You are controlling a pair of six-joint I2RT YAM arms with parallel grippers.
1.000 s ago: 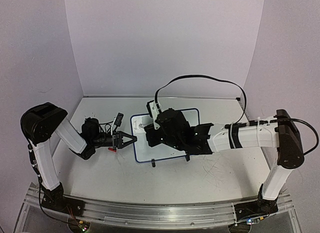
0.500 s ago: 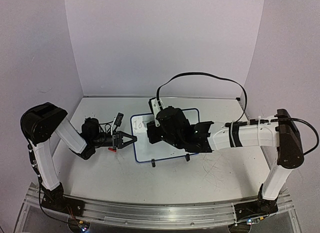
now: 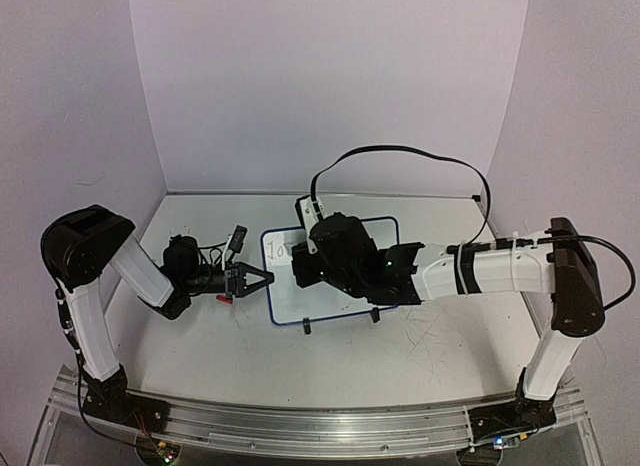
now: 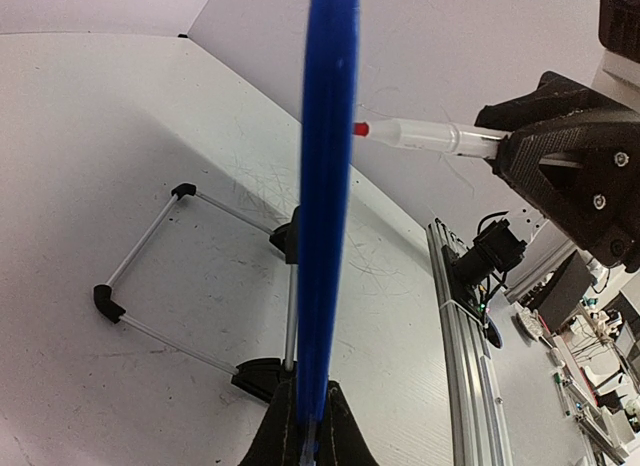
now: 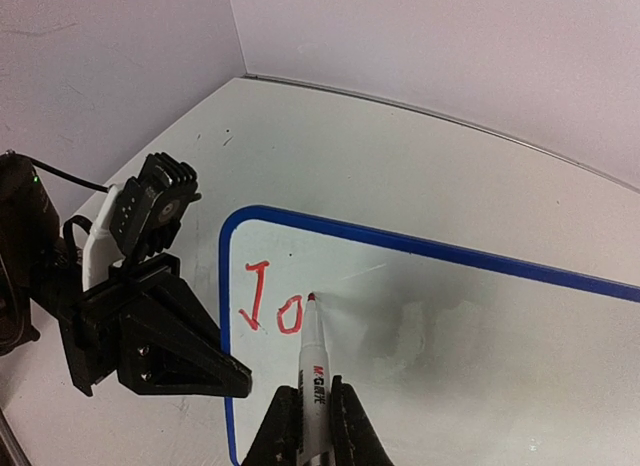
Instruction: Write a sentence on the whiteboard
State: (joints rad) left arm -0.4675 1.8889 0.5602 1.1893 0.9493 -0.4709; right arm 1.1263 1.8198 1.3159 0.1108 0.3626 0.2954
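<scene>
The whiteboard [image 3: 284,289], white with a blue rim, stands tilted mid-table on two black feet. Red letters "Jo" [image 5: 272,304], the start of the sentence, sit at its top left; they also show in the top view [image 3: 279,250]. My right gripper [image 5: 313,418] is shut on a white marker [image 5: 315,371], whose red tip touches the board just right of the "o". My left gripper [image 3: 262,278] is shut on the board's left rim [image 4: 328,186], seen edge-on in the left wrist view. The marker [image 4: 420,136] shows there too.
The board's black feet [image 3: 307,329] and thin wire stand [image 4: 150,246] rest on the scuffed tabletop. A black cable [image 3: 420,158] loops above the right arm. The aluminium rail [image 4: 465,346] runs along the table's near edge. Purple walls close the back and sides.
The letter "o" has appeared after the "J". My right gripper with the marker has shifted slightly right along the board. The left arm has not moved.
</scene>
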